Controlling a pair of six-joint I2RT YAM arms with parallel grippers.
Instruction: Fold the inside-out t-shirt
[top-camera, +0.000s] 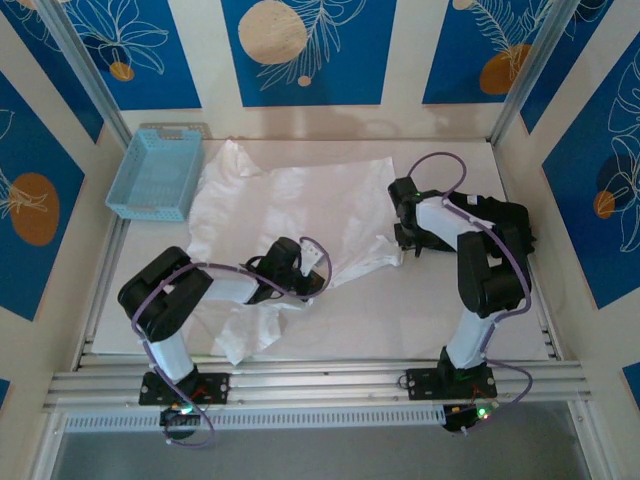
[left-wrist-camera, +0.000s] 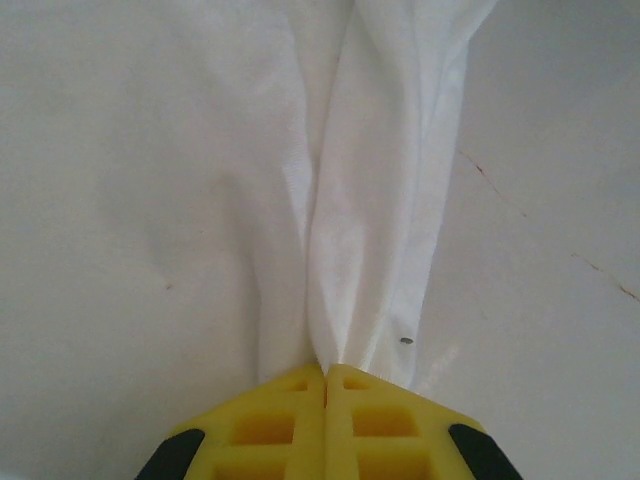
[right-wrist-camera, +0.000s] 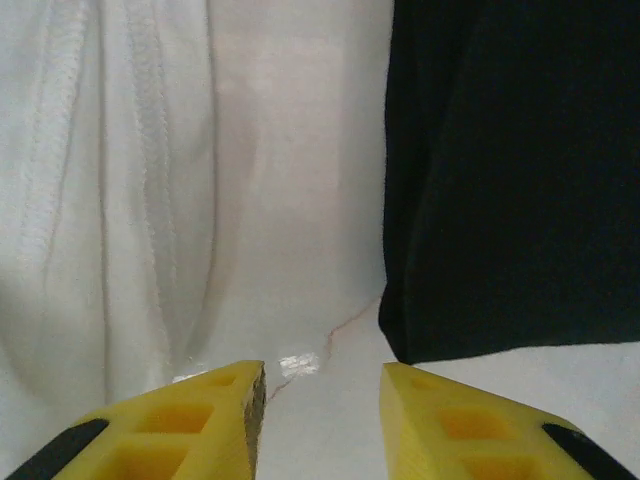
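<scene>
The inside-out t-shirt (top-camera: 300, 200) is white and lies crumpled across the middle of the table, with one bunched part trailing toward the near left. My left gripper (top-camera: 312, 280) sits at its near edge. In the left wrist view its yellow fingers (left-wrist-camera: 325, 368) are pressed together on a gathered ridge of the shirt (left-wrist-camera: 370, 200), which stretches away from them. My right gripper (top-camera: 402, 243) is at the shirt's right corner. In the right wrist view it (right-wrist-camera: 322, 372) stands open over bare table, with the shirt's seamed edge (right-wrist-camera: 100, 200) to its left and nothing between the fingers.
A light blue basket (top-camera: 155, 172) stands at the far left of the table. A black garment (right-wrist-camera: 510, 180) lies just ahead and right of the right fingertips. Metal frame posts and patterned walls close in the back and sides.
</scene>
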